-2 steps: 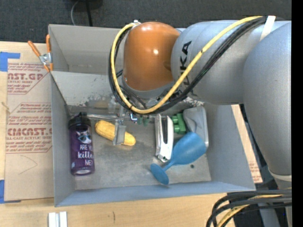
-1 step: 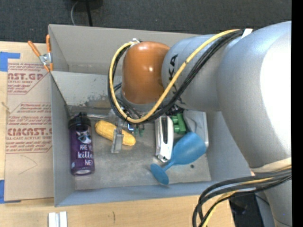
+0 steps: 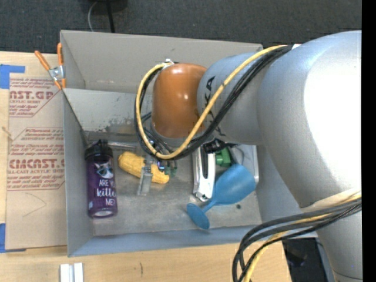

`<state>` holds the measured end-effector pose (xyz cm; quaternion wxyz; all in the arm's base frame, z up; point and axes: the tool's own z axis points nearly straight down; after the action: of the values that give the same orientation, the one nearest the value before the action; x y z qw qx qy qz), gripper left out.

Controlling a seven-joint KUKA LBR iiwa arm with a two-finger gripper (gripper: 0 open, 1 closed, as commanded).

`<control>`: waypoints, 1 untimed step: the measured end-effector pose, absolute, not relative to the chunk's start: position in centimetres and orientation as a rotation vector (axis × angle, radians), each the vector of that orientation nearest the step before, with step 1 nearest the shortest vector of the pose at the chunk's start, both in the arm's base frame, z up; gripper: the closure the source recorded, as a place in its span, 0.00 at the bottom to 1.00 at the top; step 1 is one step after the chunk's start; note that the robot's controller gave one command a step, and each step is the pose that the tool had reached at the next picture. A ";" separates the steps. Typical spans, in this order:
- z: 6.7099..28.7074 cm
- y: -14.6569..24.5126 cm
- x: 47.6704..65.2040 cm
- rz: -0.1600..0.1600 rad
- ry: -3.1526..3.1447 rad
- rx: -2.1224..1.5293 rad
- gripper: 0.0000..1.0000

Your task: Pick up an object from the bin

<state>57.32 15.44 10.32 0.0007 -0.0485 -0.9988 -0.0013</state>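
My gripper (image 3: 145, 178) hangs below the orange wrist cover in the middle of the bin. One metal finger (image 3: 144, 180) reaches down right at a yellow corn-cob-shaped thing (image 3: 136, 165) lying on the bin floor; the finger overlaps its right half. To the left, a purple bottle (image 3: 101, 181) with a black cap lies along the left wall. To the right, a blue plastic goblet (image 3: 226, 191) lies on its side.
A white and black flat tool (image 3: 203, 173) and a green item (image 3: 222, 157) lie right of the gripper, partly under the arm. The arm covers the bin's right and back parts. Bare floor shows along the front wall.
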 end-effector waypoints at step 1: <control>13.4 15.3 57.1 -0.008 -3.137 -0.216 0.00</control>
<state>57.07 15.25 13.44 -0.0013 -0.0688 -0.9976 -0.0024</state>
